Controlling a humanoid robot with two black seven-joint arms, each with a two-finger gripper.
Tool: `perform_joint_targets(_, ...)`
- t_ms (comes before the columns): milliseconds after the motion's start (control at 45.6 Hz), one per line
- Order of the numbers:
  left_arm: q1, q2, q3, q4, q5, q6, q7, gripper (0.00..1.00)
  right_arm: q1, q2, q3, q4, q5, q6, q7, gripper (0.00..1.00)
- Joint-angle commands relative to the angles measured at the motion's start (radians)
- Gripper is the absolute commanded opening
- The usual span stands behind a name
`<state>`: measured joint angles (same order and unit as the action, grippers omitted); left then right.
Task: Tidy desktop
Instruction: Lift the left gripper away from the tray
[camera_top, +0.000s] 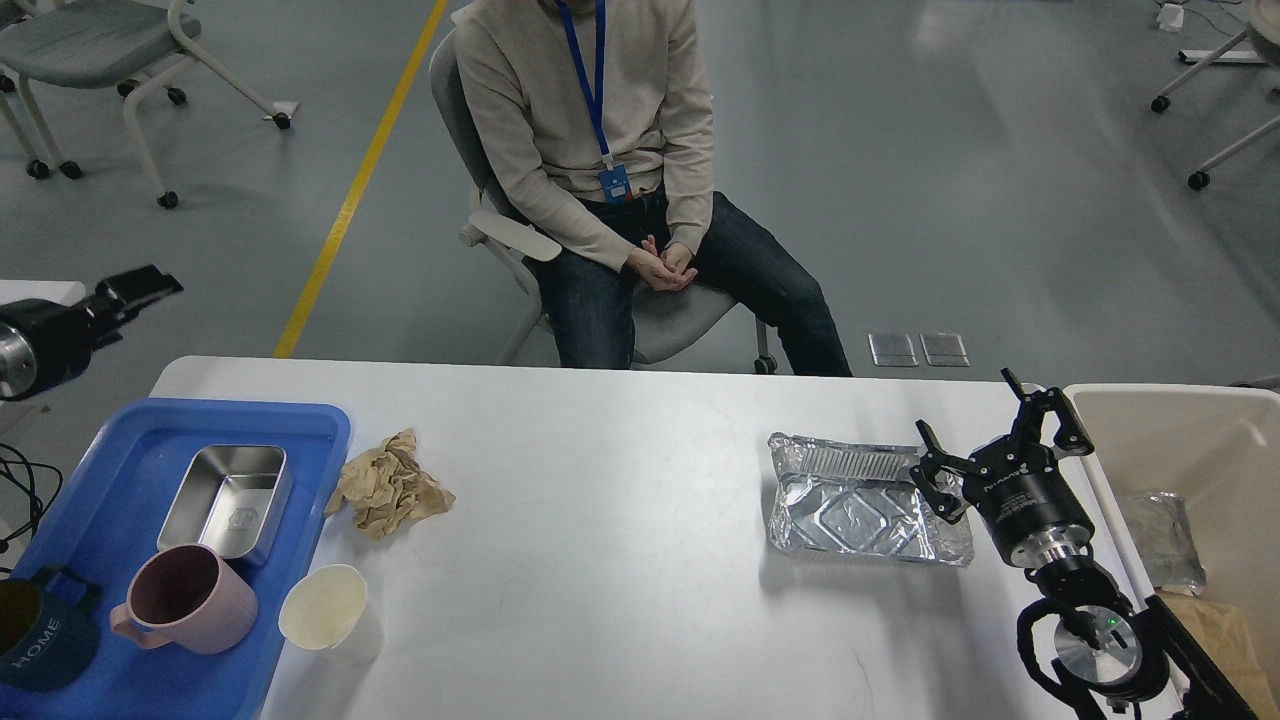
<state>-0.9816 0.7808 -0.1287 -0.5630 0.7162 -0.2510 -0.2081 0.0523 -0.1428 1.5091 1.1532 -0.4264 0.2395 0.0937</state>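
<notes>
The white desktop (620, 580) carries a crumpled brown paper (388, 487), a white paper cup (325, 612) and a crushed foil tray (850, 505). My right gripper (992, 447) stands open just off the foil tray's right end, nothing between its fingers. My left gripper (145, 285) hangs high at the far left, beyond the desktop's back edge, holding nothing; its dark fingers cannot be told apart. A steel tin (228, 497), a pink mug (185, 598) and a dark blue cup (40, 635) sit in the blue tray (120, 445).
A beige bin (1180, 420) stands off the desktop's right end with foil and brown paper inside. A person (600, 150) sits on a chair just behind the desktop's far edge. Rolling chairs stand far left and far right.
</notes>
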Motion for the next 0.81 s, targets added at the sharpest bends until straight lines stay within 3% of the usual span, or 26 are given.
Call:
perform_joint_targets(0, 0.000, -0.005, -0.159, 0.000, -0.125, 0.004, -0.010, 0.96, 0.000, -0.001, -0.001, 0.000, 0.000, 0.000, 0.000, 1.00)
perform_joint_targets(153, 0.000, -0.003, -0.259, -0.008, -0.165, -0.056, -0.010, 0.96, -0.003, -0.006, 0.000, 0.000, 0.000, 0.000, 0.000, 1.00)
perform_joint_targets(263, -0.008, 0.000, -0.270, -0.008, -0.167, -0.191, 0.006, 0.96, -0.003, -0.008, 0.000, 0.000, 0.001, 0.000, 0.000, 1.00)
perform_joint_targets(394, -0.011, -0.012, -0.287, -0.017, -0.169, -0.330, -0.005, 0.96, 0.000, -0.004, 0.000, 0.002, 0.001, 0.000, 0.000, 1.00)
perform_joint_targets(570, 0.004, -0.055, -0.416, -0.034, -0.268, -0.320, 0.007, 0.96, 0.000, -0.001, 0.000, 0.002, 0.001, -0.002, -0.002, 1.00)
perform_joint_targets(789, 0.099, -0.150, -0.517, -0.034, -0.495, -0.205, 0.009, 0.96, 0.008, -0.003, 0.000, 0.002, 0.001, -0.008, -0.003, 1.00)
